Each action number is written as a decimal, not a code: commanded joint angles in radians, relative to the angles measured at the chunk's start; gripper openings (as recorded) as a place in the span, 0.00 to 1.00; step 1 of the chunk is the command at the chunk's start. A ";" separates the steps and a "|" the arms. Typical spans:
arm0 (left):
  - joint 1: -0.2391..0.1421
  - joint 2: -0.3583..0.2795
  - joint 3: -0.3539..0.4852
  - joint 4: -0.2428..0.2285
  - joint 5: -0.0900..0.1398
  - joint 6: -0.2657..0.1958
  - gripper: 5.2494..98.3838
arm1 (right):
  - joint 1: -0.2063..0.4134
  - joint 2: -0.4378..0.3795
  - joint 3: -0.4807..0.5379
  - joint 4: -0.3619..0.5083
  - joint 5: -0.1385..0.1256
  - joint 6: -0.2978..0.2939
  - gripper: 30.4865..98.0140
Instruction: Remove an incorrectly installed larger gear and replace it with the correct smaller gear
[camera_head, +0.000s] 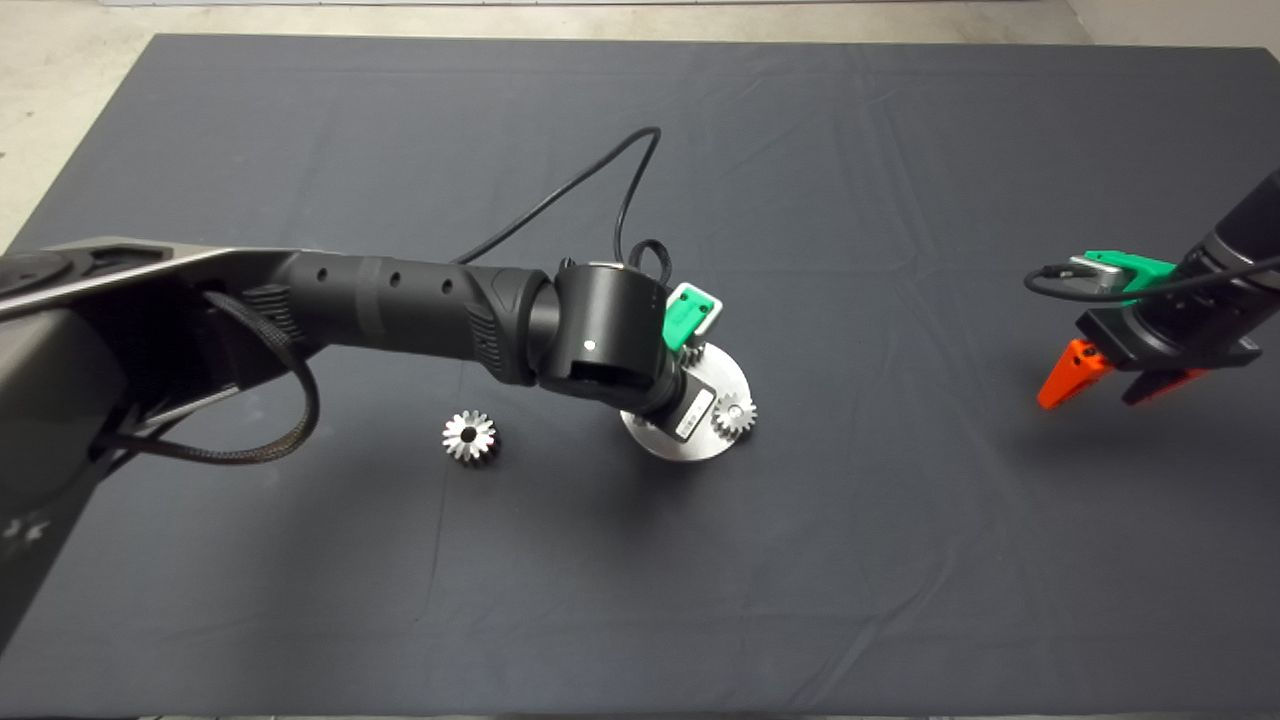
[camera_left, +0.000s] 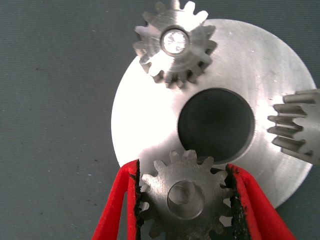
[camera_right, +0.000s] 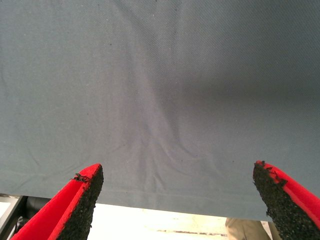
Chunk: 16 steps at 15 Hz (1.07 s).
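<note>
Steel disc (camera_left: 150, 120) with a dark centre hole lies mid-mat, carrying small spur gears: one at its 12 o'clock (camera_left: 174, 42) and one at 3 o'clock (camera_left: 297, 125) in the left wrist view. The left gripper (camera_left: 186, 197) clamps the smaller gear (camera_left: 185, 197) at the disc's 6 o'clock edge. The larger gear (camera_head: 470, 437) lies loose on the mat (camera_head: 900, 550), at 9 o'clock from the disc. A white label (camera_head: 695, 413) on the wrist is unreadable. The right gripper (camera_right: 177, 200) hangs spread wide at the mat's 3 o'clock side.
</note>
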<state>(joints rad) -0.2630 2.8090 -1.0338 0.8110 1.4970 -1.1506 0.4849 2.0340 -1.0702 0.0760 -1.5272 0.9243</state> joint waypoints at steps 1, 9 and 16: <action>0.007 -0.010 0.009 -0.019 0.084 0.011 0.27 | 0.017 0.002 0.006 0.030 -0.100 -0.007 0.72; -0.053 -0.052 0.074 -0.055 0.088 -0.087 0.27 | 0.017 0.004 0.000 0.030 -0.100 -0.007 0.72; -0.045 -0.088 0.112 -0.073 0.083 -0.116 0.27 | 0.015 0.027 -0.022 0.029 -0.099 -0.007 0.72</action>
<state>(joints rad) -0.2857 2.7172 -0.9404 0.7504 1.5294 -1.2600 0.4849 2.0439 -1.0788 0.0760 -1.5272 0.9232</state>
